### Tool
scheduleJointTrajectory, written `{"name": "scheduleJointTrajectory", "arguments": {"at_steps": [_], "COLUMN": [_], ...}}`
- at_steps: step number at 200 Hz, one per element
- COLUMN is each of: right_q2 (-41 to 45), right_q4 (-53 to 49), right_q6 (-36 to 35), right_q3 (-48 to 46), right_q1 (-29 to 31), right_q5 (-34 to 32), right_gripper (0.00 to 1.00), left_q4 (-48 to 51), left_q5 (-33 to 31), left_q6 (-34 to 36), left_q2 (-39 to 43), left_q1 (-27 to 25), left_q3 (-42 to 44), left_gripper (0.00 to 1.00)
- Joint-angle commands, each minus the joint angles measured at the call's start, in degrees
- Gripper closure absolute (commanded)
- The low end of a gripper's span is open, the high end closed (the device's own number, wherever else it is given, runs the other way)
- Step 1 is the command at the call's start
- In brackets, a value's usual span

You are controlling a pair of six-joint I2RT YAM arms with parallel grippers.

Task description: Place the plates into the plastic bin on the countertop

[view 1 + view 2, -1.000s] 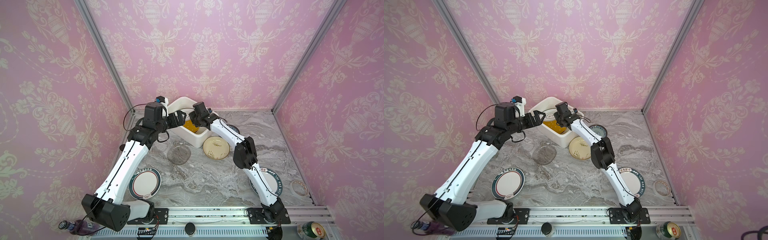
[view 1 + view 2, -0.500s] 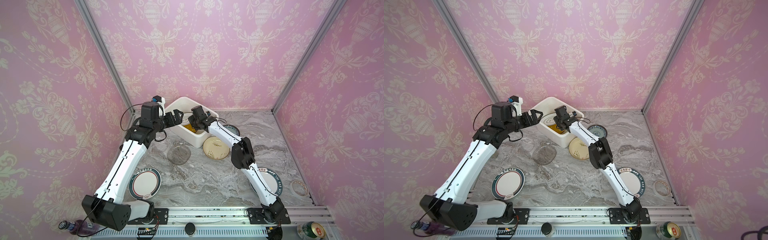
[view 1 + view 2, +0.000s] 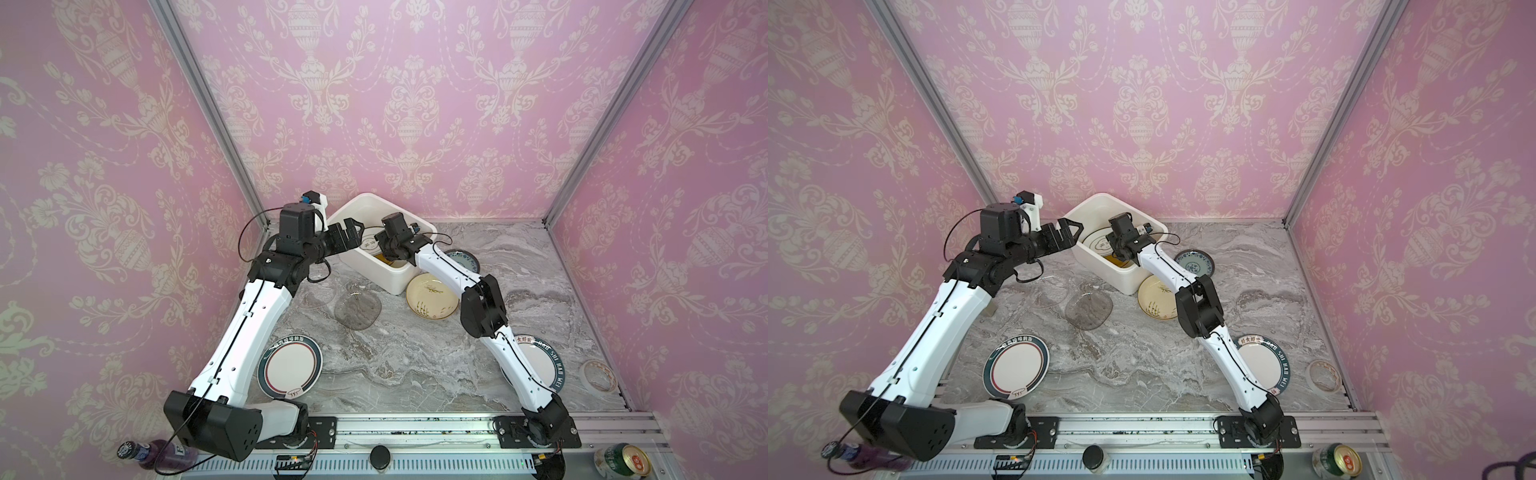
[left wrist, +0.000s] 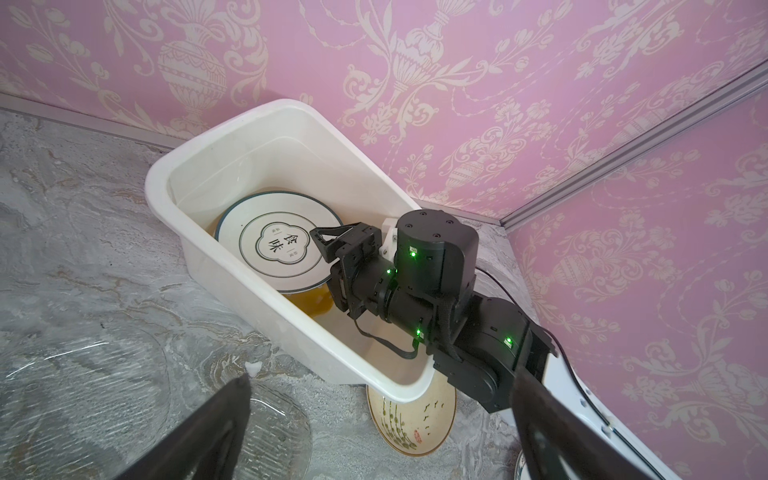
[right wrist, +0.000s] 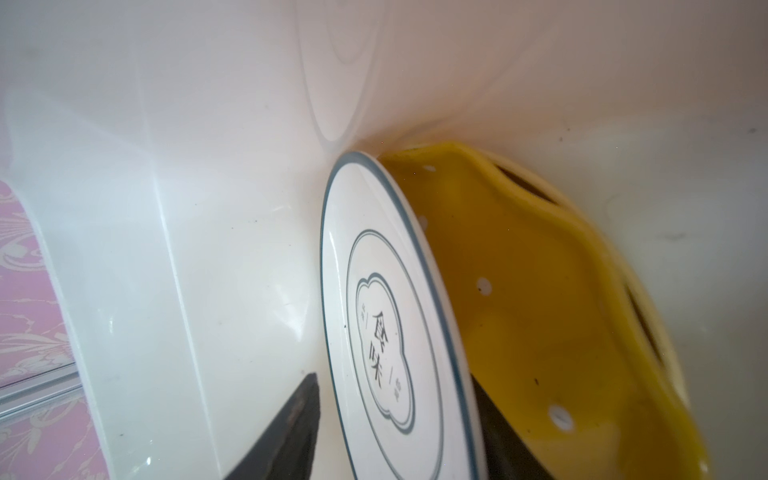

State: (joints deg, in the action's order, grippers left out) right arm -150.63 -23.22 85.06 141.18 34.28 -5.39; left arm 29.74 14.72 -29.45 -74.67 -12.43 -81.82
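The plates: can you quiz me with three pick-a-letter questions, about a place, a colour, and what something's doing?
1. Where is the small blue plate? A on the countertop; B up in the air; C on a shelf.
2. What colour peeks out under the white dark-rimmed plate in the bin? A green; B red; C yellow.
3. The left fingers are: A shut on a plate; B holding a cup; C open and empty.
1 A, it lies on the marble; 2 C, the yellow plate shows beneath; 3 C, spread wide, nothing between.

Tape roll (image 3: 586, 373), purple bottle (image 3: 166, 455), green can (image 3: 621, 460), aluminium rail (image 3: 415, 432), pink wallpaper (image 3: 395, 104).
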Motion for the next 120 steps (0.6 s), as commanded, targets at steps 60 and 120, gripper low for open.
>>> {"name": "scheduleJointTrajectory", "arguments": {"at_steps": [60,120], "right_q2": [6.0,9.0], "right_q4": [-3.0,-4.8], "right_q6": [-4.1,-4.8], "right_q3": [-2.2,-3.2], "right_q1": [-0.5,-0.5], "right_q5": [-2.1,-1.6], "right_gripper": [0.27,0.17], "left_q4": [2.7,3.9], "left_q5": [1.0,0.4], "left_q6": [-0.6,-0.8], "left_q2": [0.9,2.8], "left_q1": [0.8,0.8], "left_q3": [-3.0,-3.7], "left_gripper": [0.01,0.01]}}
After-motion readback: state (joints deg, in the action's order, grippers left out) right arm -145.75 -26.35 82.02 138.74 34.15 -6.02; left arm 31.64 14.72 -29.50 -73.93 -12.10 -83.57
